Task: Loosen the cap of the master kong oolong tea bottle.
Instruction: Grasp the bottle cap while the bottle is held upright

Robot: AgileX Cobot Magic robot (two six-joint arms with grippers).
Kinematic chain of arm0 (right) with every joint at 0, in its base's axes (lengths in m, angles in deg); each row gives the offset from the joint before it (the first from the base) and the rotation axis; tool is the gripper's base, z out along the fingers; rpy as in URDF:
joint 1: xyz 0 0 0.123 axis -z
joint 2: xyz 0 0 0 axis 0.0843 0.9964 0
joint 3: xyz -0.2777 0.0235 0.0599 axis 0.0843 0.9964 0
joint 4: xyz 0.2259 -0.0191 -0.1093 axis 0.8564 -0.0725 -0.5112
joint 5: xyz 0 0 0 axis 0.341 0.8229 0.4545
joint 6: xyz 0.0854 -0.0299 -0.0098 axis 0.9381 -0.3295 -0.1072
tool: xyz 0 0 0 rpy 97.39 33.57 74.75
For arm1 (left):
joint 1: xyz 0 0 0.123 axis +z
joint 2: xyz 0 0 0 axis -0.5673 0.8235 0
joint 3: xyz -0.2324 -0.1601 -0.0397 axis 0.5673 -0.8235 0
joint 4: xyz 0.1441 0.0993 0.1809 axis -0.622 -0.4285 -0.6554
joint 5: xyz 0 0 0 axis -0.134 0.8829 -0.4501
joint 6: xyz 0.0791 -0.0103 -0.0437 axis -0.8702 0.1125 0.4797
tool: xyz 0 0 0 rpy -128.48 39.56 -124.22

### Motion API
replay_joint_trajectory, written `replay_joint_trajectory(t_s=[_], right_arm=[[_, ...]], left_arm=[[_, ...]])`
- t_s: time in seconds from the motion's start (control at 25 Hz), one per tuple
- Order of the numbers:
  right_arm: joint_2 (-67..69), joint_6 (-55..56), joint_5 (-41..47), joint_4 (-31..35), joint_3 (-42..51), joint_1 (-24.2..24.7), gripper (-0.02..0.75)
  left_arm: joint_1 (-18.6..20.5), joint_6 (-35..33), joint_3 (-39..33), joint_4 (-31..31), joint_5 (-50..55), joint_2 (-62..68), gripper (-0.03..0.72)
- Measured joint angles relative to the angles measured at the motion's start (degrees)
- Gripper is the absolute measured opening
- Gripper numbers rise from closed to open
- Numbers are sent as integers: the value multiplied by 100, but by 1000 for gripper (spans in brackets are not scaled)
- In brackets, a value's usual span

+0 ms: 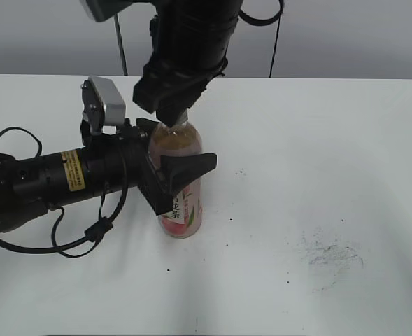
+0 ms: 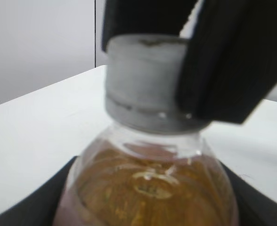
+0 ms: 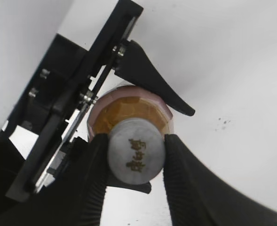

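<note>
Closest to my lens, the cap [image 3: 136, 158] sat pinched between the right gripper [image 3: 136, 162] fingers [image 3: 93, 174]; below it I saw the master kong oolong tea bottle [image 1: 180, 183] upright on the tabletop [image 1: 317, 182], its body clamped by the left gripper [image 1: 169, 175]

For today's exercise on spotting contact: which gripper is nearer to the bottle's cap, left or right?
Right. The right gripper comes from above, its jaws closed on the cap. The left gripper sits lower, clamping the bottle around its body from the side.
</note>
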Motion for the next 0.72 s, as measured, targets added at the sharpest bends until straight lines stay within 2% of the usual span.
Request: replay_joint_trajectory(t_s=[0.72], right_arm=[[-46,-5370,-62,174,0,10,269]], left_arm=[[0,-24,0,-46,-11,0,445]])
